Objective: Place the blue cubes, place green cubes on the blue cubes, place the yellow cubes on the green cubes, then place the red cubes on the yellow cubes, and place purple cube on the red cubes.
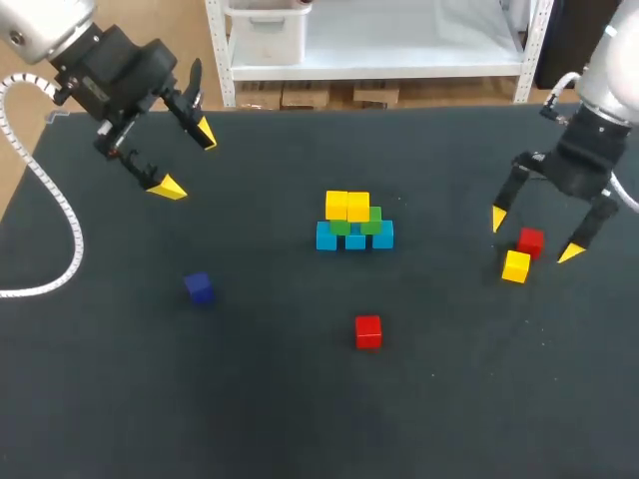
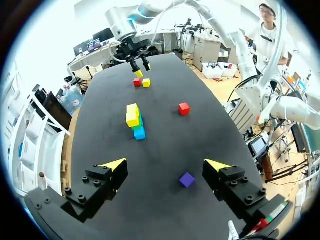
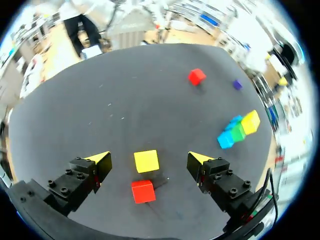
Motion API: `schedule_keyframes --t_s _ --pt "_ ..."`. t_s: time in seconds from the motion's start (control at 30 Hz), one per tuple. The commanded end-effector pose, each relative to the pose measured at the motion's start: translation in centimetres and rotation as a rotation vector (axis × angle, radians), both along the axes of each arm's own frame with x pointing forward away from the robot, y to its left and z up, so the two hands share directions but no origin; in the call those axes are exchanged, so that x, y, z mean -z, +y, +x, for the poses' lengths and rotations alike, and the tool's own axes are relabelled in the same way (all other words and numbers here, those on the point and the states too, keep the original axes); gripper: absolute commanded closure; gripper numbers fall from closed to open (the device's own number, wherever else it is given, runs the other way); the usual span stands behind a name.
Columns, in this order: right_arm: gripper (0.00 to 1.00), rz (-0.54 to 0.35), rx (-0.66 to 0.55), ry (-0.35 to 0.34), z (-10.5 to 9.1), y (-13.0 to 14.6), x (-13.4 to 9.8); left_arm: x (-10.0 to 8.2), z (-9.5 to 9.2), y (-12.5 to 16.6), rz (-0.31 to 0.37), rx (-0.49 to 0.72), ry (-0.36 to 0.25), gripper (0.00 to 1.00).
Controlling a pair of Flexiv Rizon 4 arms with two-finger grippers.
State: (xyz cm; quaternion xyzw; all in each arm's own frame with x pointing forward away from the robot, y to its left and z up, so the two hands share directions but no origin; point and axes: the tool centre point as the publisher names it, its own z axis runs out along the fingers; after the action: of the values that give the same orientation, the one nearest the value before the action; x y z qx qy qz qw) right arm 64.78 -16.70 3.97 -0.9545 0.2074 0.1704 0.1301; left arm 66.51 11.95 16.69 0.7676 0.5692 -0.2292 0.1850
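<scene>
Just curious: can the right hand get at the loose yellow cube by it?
Probably yes: the open right hand hovers over the yellow cube, nothing between; a red cube sits close by.

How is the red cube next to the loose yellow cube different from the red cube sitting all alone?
The right-hand red cube has a loose yellow cube close beside it; the lone red cube has no neighbour. The right-hand red cube sits below the open right gripper; the lone red cube has no gripper over it. Both look alike and rest on the dark table, unstacked.
</scene>
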Motion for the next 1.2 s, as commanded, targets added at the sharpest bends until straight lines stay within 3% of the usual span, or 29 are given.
schedule_keyframes --t_s 0.03,0.5,0.93,1.0,1.2 --pt "0.0 -0.086 -0.283 0.089 1.3 0.7 1.5 0.0 0.1 0.1 -0.001 0.003 0.0 0.0" --pt "0.0 -0.053 -0.071 0.038 0.9 1.9 4.2 0.0 0.1 0.1 -0.001 0.003 0.0 0.0" --pt "0.0 -0.099 -0.082 0.053 0.9 0.7 4.3 0.0 0.1 0.1 -0.001 0.003 0.0 0.0" --pt "0.52 -0.101 -0.085 0.055 0.8 0.7 4.3 0.0 0.1 0.1 -0.001 0.003 0.0 0.0" --pt "0.61 -0.116 -0.088 0.06 0.7 0.5 4.8 0.0 0.1 0.1 -0.001 0.003 0.0 0.0"
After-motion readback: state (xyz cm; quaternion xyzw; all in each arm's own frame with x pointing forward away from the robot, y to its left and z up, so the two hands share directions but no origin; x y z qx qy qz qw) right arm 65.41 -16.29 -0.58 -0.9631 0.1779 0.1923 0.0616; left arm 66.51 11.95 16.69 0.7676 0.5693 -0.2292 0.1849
